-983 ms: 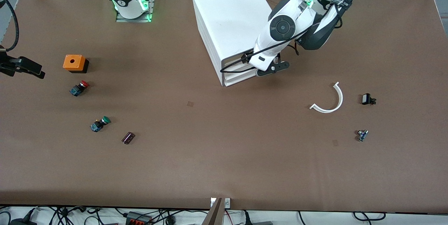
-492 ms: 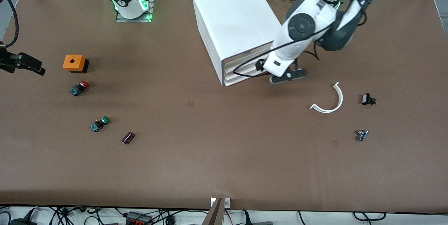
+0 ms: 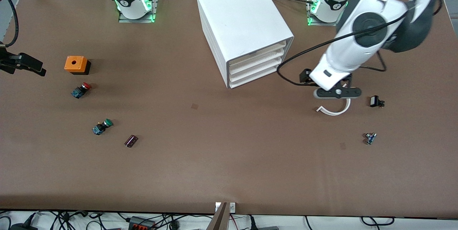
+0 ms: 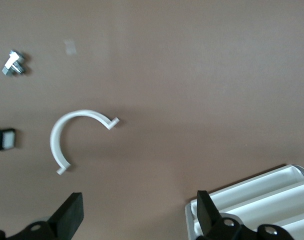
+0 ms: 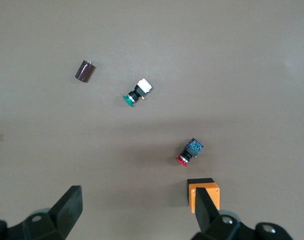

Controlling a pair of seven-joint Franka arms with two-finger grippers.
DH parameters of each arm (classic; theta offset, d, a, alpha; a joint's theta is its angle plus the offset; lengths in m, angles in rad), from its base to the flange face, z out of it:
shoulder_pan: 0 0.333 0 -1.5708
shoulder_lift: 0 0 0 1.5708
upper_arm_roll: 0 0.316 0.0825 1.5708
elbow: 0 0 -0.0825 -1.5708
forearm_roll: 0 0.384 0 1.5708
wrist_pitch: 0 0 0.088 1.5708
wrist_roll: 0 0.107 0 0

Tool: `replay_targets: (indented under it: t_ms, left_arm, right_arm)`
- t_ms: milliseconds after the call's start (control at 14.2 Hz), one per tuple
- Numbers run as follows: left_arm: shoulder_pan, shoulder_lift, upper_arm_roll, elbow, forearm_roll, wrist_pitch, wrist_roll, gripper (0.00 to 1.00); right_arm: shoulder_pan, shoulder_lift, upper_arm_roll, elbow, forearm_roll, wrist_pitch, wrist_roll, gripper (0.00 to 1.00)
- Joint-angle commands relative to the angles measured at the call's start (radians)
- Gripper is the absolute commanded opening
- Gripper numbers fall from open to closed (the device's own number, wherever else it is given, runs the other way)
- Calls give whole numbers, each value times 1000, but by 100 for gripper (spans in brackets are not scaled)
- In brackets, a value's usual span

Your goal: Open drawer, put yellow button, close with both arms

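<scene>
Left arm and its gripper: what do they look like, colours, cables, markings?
The left arm is glossy white with a dark grey joint section and a round black disc cap on its side. A black cable loops loosely from the wrist. Its base glows green. The left gripper is black, a flat bar body with two blunt black fingers.

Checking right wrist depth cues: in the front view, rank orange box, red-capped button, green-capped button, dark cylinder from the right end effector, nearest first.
1. orange box, beside the right end effector, at the right arm's end.
2. red-capped button, nearer the camera than the box.
3. green-capped button, nearer the camera again.
4. dark cylinder, beside the green one.
</scene>
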Motion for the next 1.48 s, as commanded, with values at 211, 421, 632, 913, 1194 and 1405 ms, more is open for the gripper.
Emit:
replay_targets:
  t_ms: [211,421,632,913,1194,1405]
  left_arm:
    - [124,3,10,191,30,-202,315,100]
    - [2,-62,262,183,-40,-208,481,100]
    - [-132,-115,500,118,-147,-188,619,100]
    - [-270,-213,611,-56,-148,20,493,100]
    - [-306,-291,695,-167,-259,90,445,100]
    - [-312,-311,690,-140,-237,-58,449,100]
  right_arm:
    - [-6,-27,11,-28,-16,6,4,100]
    - [-6,-27,11,-29,-16,9,4,100]
    - [-3,-19,11,-20,-15,25,2,100]
    - [9,-19,12,-17,-10,16,4,100]
    - [9,-21,9,-20,-12,16,2,100]
    - [6,-21,7,-20,-12,16,2,100]
